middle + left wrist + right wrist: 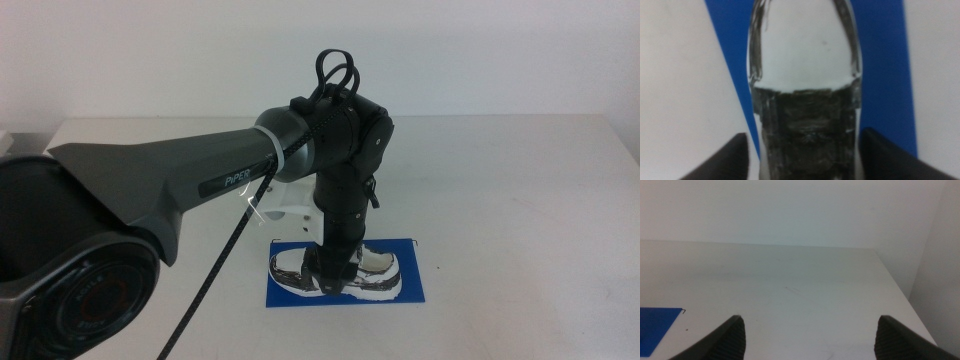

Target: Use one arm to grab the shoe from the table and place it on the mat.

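Blue mat near the table front, the shoe lying on it under the left arm (white "PiPER" lettering readable). Left wrist: left gripper straddles the shoe, jaws spread either side, contact unclear. Right wrist: right gripper gaping over bare table.

1. Bare white matte tabletop on all sides of thin blue rectangular mat.
2. Mat middle occupied by white-and-black sneaker.
3. Overhead approach blocked by dark grey arm and left gripper.
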Controlling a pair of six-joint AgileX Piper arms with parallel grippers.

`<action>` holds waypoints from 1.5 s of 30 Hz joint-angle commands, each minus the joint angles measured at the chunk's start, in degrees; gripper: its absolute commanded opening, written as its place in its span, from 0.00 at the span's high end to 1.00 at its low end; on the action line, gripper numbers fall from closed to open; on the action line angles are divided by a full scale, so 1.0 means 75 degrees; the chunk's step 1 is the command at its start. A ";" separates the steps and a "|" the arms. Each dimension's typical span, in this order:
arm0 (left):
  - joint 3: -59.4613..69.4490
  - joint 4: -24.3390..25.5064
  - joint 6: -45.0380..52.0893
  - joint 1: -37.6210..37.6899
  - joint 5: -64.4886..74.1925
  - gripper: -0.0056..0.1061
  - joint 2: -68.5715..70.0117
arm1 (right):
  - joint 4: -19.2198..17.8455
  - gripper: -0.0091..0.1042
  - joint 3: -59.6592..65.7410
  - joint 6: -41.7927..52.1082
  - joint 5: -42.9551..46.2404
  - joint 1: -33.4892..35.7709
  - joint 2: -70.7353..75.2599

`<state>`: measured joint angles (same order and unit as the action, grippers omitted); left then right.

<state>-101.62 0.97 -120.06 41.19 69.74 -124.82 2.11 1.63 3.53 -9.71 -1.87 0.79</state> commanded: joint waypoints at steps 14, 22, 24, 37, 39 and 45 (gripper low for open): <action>-0.0636 -0.0083 -0.0179 0.0050 0.0793 0.11 0.0601 | -0.0065 0.33 -0.0073 0.0096 0.0607 0.0024 0.0154; -0.0639 -0.0238 -0.0179 0.0050 0.0779 0.11 0.0888 | -0.0065 0.33 -0.0073 0.0096 0.0607 0.0024 0.0154; -0.0639 -0.0371 -0.0179 0.0050 0.0779 0.11 0.0981 | -0.0065 0.33 -0.0073 0.0096 0.0607 0.0024 0.0154; -0.0639 0.0300 -0.0142 0.0050 0.0765 0.11 0.2683 | -0.0065 0.33 -0.0073 0.0096 0.0607 0.0024 0.0154; -0.0639 0.0473 0.0082 0.0050 0.0765 0.11 0.3005 | -0.0065 0.33 -0.0073 0.0096 0.0607 0.0024 0.0154; -0.0639 0.1633 0.2314 0.0050 0.0765 0.11 0.3835 | -0.0065 0.33 -0.0073 0.0096 0.0607 0.0024 0.0154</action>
<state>-104.78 9.29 -108.13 41.19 71.30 -100.33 2.11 1.63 3.53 -9.71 -1.87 0.79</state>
